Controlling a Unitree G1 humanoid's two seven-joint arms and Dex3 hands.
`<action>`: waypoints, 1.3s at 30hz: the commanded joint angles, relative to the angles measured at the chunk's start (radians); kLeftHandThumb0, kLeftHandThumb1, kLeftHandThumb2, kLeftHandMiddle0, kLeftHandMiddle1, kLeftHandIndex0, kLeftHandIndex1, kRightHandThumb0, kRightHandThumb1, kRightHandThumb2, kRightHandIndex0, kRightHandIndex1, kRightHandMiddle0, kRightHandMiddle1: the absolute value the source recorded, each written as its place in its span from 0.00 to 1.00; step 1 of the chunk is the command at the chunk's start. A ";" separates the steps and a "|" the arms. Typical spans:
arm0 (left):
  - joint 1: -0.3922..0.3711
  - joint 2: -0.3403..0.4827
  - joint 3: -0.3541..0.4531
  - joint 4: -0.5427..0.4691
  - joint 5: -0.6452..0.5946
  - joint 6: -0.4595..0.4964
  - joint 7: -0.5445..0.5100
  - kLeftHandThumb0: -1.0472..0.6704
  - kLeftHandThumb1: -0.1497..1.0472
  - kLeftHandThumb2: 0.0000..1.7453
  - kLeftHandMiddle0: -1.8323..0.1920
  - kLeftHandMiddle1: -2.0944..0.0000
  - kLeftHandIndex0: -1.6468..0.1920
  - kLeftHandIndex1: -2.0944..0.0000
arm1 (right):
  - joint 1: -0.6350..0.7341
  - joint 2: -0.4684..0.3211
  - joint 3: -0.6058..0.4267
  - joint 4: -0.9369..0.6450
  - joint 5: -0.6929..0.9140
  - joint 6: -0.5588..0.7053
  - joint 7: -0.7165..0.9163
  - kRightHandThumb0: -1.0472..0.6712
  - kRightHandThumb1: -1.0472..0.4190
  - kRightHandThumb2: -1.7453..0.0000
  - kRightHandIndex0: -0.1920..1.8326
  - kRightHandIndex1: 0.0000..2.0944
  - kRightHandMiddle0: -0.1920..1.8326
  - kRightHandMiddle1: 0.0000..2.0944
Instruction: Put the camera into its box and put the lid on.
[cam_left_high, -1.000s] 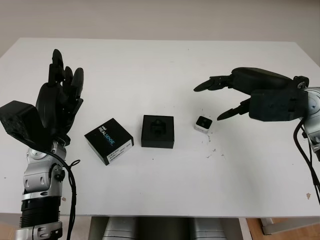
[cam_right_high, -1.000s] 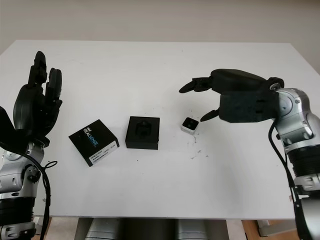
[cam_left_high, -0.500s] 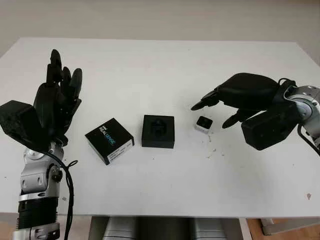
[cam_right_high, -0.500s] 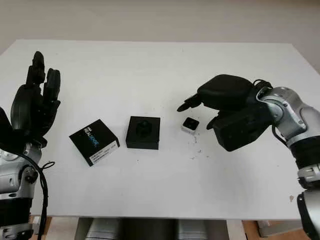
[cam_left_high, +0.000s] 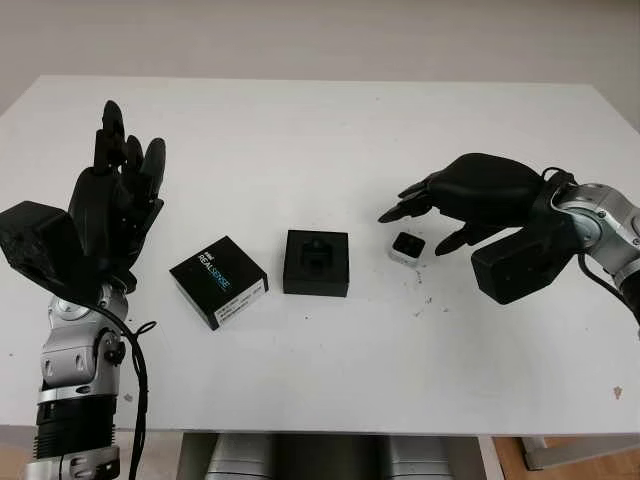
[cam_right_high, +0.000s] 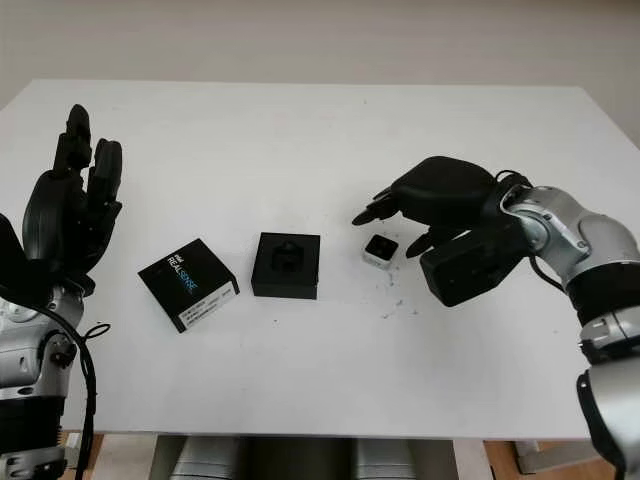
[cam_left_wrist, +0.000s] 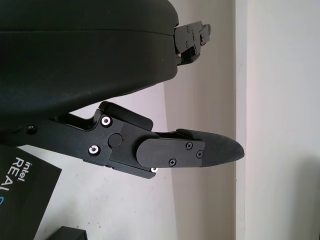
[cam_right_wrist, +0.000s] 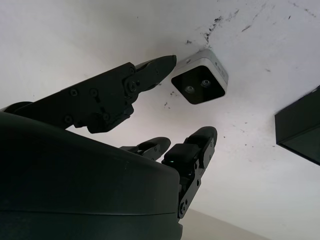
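The small white camera (cam_left_high: 406, 247) with a dark front lies on the white table, right of centre. My right hand (cam_left_high: 425, 215) hovers open just over it, one fingertip (cam_right_wrist: 165, 64) close beside the camera (cam_right_wrist: 201, 83) and the others arched past it, none gripping. The open black box (cam_left_high: 316, 262) with its foam insert sits at mid-table, a corner of the box (cam_right_wrist: 300, 125) showing in the right wrist view. Its black lid (cam_left_high: 218, 281), printed REALSENSE, lies to the left. My left hand (cam_left_high: 115, 205) is raised open at the far left, beside the lid (cam_left_wrist: 22, 200).
Dark scuff marks (cam_left_high: 428, 295) speckle the table just in front of the camera. The white table (cam_left_high: 320, 130) stretches bare behind the objects; its front edge (cam_left_high: 320, 432) runs along the bottom.
My right hand has sunk a little and turned, still near the camera with fingertips on both sides. The left hand, box and lid have stayed put.
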 joint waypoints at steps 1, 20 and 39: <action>-0.004 0.002 0.004 -0.013 -0.002 -0.001 0.001 0.20 1.00 0.21 1.00 0.98 0.99 0.98 | -0.026 0.011 0.000 0.040 0.016 -0.015 -0.020 0.49 0.13 0.97 0.33 0.03 0.41 0.04; -0.004 0.006 0.000 -0.023 0.011 -0.002 0.002 0.21 1.00 0.21 1.00 0.97 0.99 0.97 | -0.016 0.043 0.034 0.119 0.023 -0.028 -0.058 0.45 0.10 0.97 0.33 0.03 0.40 0.04; -0.024 0.016 -0.006 0.001 0.021 -0.025 -0.011 0.20 1.00 0.21 1.00 0.97 0.99 0.97 | -0.014 0.047 0.058 0.150 0.019 -0.035 -0.076 0.45 0.09 0.97 0.36 0.05 0.30 0.34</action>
